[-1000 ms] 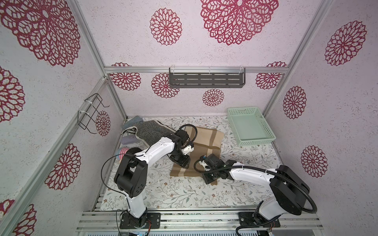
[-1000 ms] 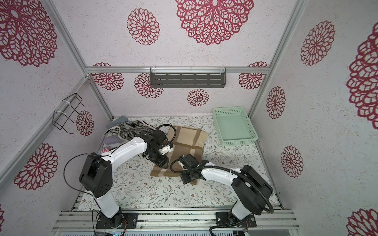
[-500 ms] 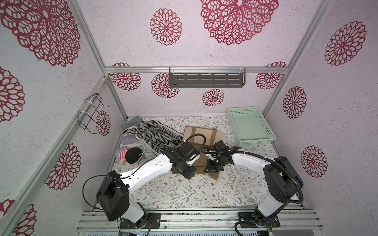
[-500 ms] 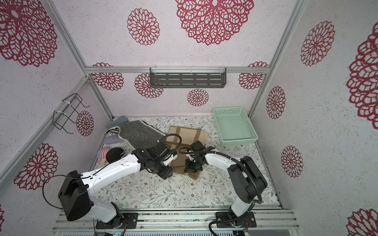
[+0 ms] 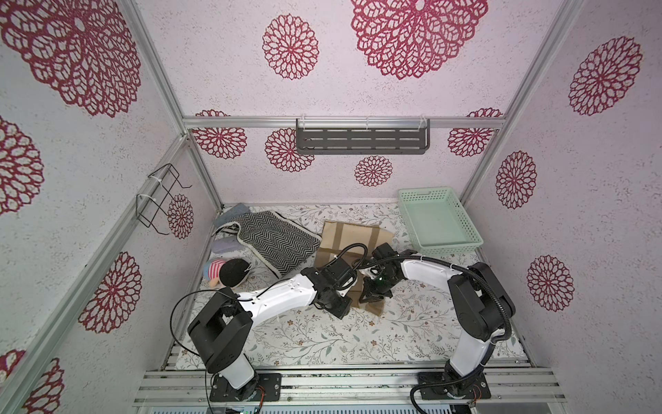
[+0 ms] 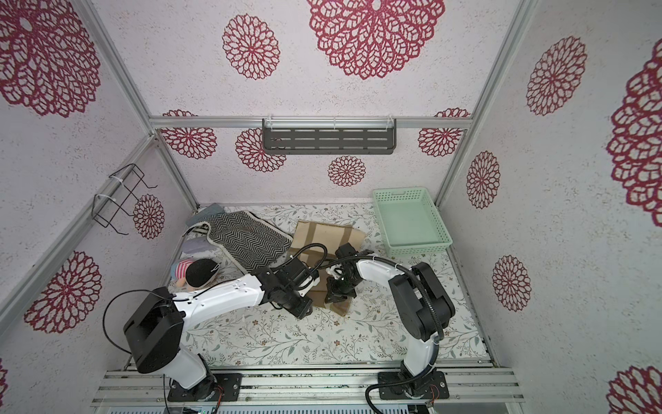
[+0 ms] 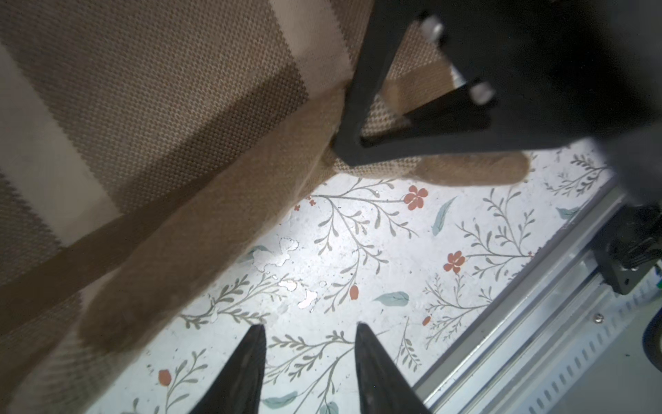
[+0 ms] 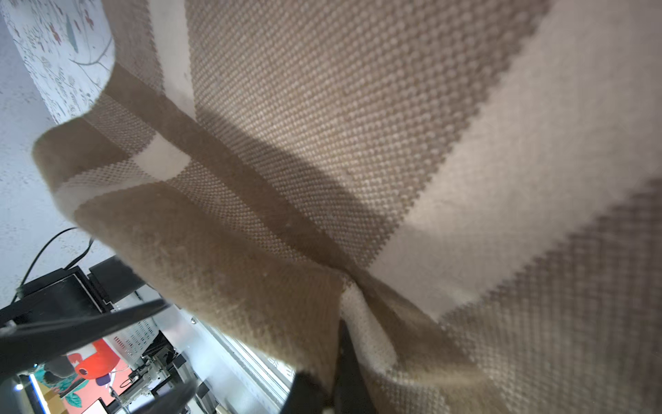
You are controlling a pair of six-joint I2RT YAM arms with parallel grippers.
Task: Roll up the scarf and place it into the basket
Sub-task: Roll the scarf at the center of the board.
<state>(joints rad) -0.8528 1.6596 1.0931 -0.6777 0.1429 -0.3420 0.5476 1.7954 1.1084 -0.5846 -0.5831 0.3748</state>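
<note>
The scarf (image 5: 353,234) lies on our table (image 5: 322,337), near the basket (image 5: 449,249). We pinch its near end with our right gripper (image 5: 373,295). Our left gripper (image 7: 310,333) is spread apart beside the scarf, holding nothing.

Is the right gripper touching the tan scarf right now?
Touching: the right wrist view shows the right gripper pinching a fold of the scarf.

The scarf (image 5: 353,234) lies mid-desk (image 5: 322,340), with the basket (image 5: 452,248) just right of it in the far corner. A second cloth (image 5: 277,240) lies to the scarf's left, and a doll (image 5: 229,274) nearer. The right tool (image 5: 372,299) is on the scarf's near end — the left tool (image 7: 310,326) beside it, over bare desk.
</note>
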